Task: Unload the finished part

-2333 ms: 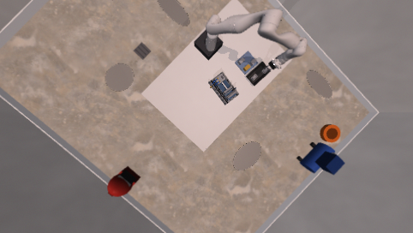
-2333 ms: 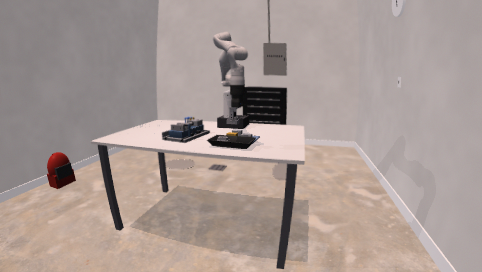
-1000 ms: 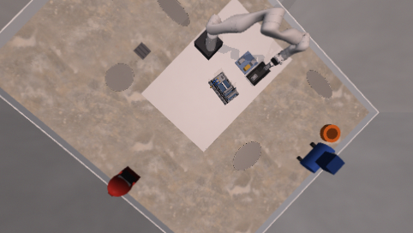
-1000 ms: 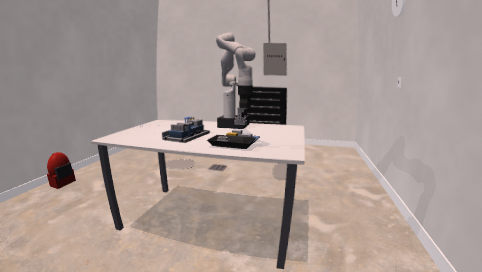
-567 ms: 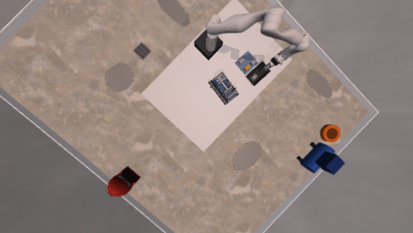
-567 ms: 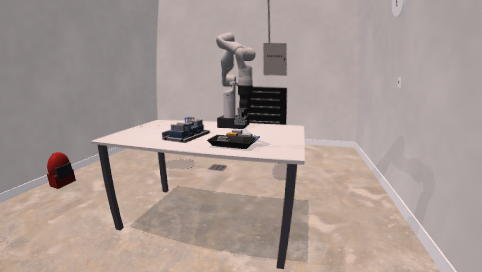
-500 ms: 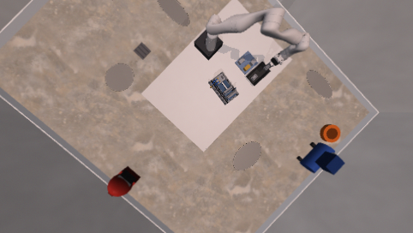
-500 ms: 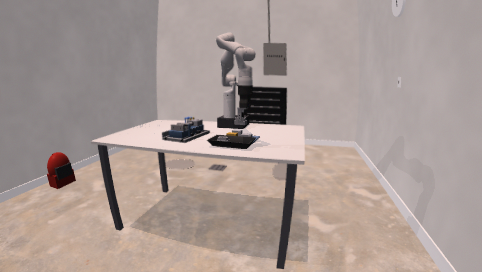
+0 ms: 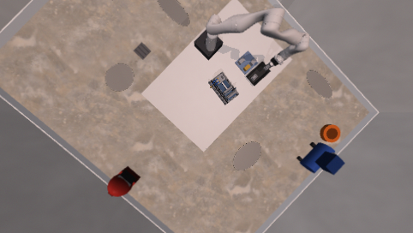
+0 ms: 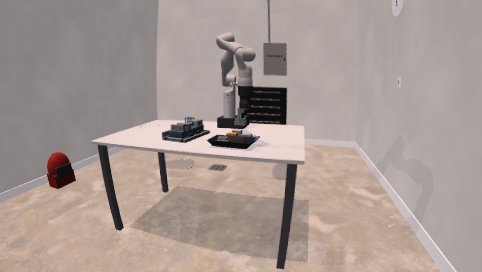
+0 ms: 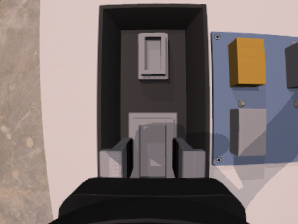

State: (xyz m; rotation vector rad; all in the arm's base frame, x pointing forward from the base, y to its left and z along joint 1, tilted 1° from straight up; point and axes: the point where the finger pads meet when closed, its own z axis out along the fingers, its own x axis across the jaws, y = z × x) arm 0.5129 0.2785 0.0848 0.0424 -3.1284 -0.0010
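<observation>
My gripper (image 11: 152, 152) (image 9: 270, 65) is shut on the grey finished part (image 11: 154, 137) and holds it above the near end of the black outfeed tray (image 11: 109, 83) (image 9: 258, 74) (image 10: 220, 140). In the wrist view another grey block with a pocket (image 11: 153, 56) lies flat on the tray floor toward the far end. The tray stands on the white table (image 9: 180, 103) (image 10: 150, 137). The vise (image 9: 224, 87) (image 10: 185, 131) stands apart from the tray near the table's middle. I cannot tell which way the pocket of the held part faces.
A blue plate (image 11: 273, 143) (image 9: 245, 62) with an orange block (image 11: 248, 62) and a grey block (image 11: 248, 129) lies right beside the tray. The arm's black base (image 9: 208, 44) stands near the middle of the table's back edge. The table edge runs left of the tray in the wrist view.
</observation>
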